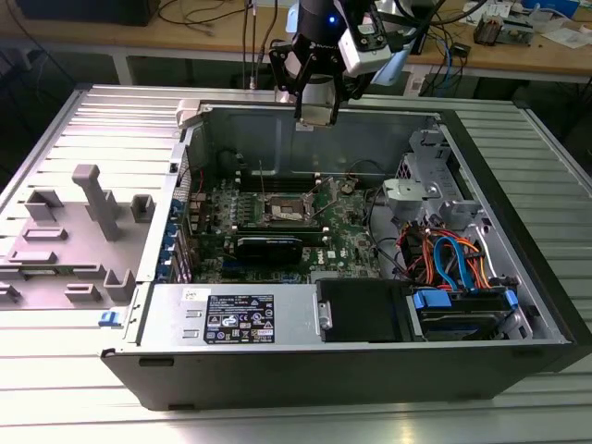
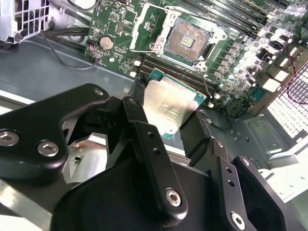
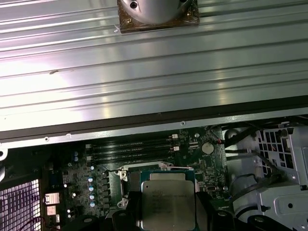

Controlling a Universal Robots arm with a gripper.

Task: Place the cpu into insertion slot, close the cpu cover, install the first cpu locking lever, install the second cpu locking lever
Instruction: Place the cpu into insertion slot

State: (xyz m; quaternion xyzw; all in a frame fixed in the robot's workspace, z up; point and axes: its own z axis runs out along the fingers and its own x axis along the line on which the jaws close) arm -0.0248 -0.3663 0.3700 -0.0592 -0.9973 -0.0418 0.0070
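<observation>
A ribbed metal table (image 1: 65, 407) carries an open computer case (image 1: 324, 370) lying on its side, its inner parts exposed to the exterior view. The robot arm (image 1: 319, 46) hangs over the case's far wall. Below it lies the green motherboard (image 1: 344, 217), with bundled orange and blue cables (image 1: 449, 259) towards the exterior view's right. In the second wrist view the black gripper (image 2: 168, 115) is clamped on the cpu (image 2: 168, 108), its two fingers (image 2: 137, 108) pressing opposite edges of the silver-topped chip. The cpu is held in the air above the board's edge, clear of the insertion slot (image 2: 185, 41), whose contacts lie uncovered within a silver metal surround
</observation>
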